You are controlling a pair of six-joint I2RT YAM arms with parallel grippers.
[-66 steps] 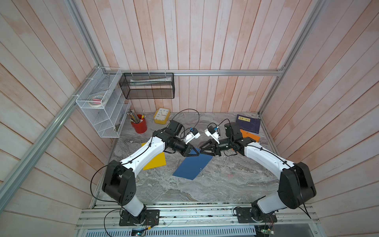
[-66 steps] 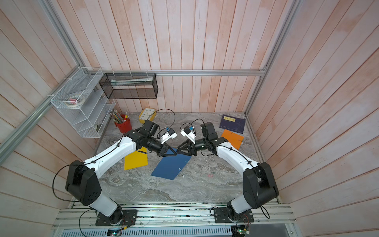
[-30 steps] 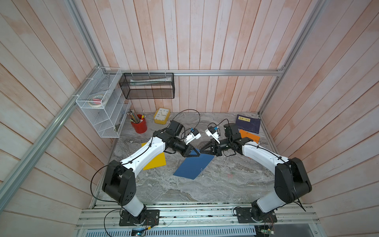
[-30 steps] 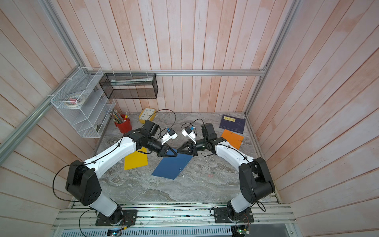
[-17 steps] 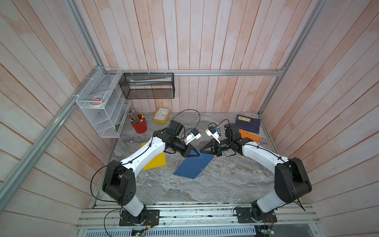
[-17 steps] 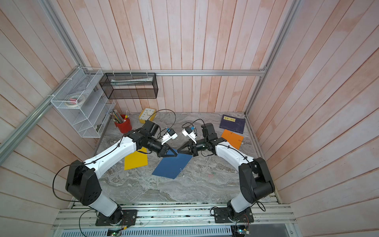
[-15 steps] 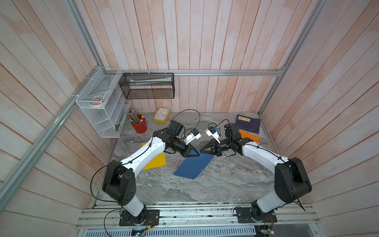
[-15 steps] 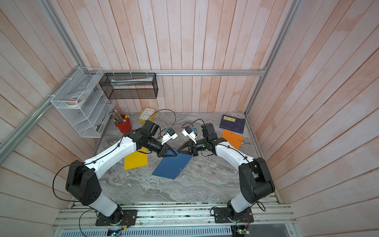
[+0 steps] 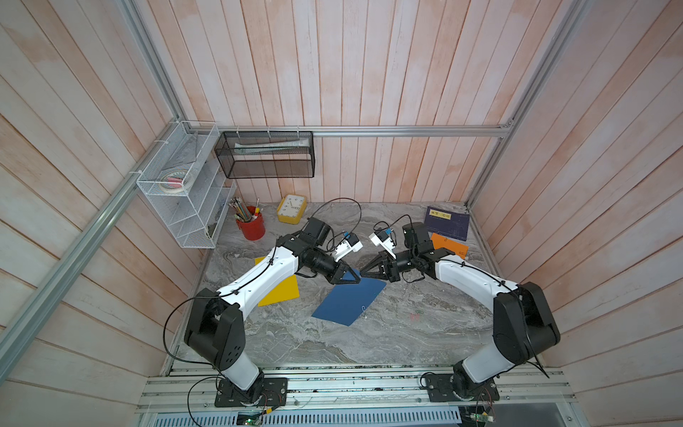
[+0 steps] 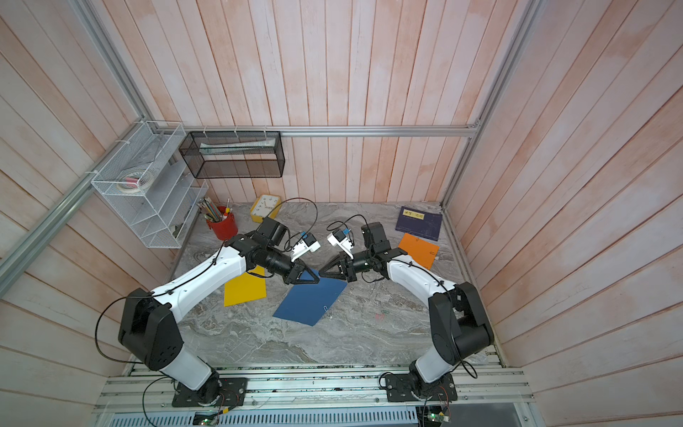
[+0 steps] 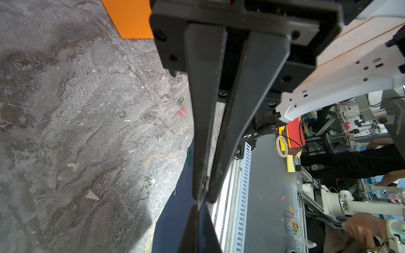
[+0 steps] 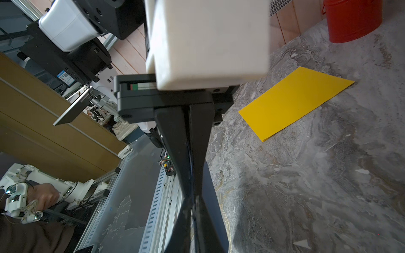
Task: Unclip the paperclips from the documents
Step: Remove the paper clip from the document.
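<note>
Your left gripper (image 9: 355,282) is clenched on the far corner of the blue sheet (image 9: 343,303). That corner stands raised off the table (image 9: 425,332), while the rest of the sheet hangs down from it at the centre. The left arm reaches in from 9 o'clock.

Your right gripper (image 9: 364,274) reaches in from 3 o'clock and meets the left one tip to tip at that same corner. Its fingers (image 12: 175,135) are pressed almost together. A thin blue line shows between them in the right wrist view, but you cannot tell whether it is the sheet's edge or a clip.

A silver clip (image 9: 364,307) sits on the blue sheet's edge that faces 4 o'clock. In the left wrist view a green clip (image 11: 188,156) lies along that same edge; whether it grips the paper is unclear. Three loose clips (image 11: 182,109), two red and one green, lie on bare table at about 4 o'clock, apart from the sheet.

The yellow sheet (image 9: 281,294) lies flat at 9 o'clock, partly under your left arm in both top views. The orange sheet (image 9: 449,246) lies flat at 2 o'clock, just beside the booklet (image 9: 447,223) at 1 o'clock, with your right arm crossing its near edge.
</note>
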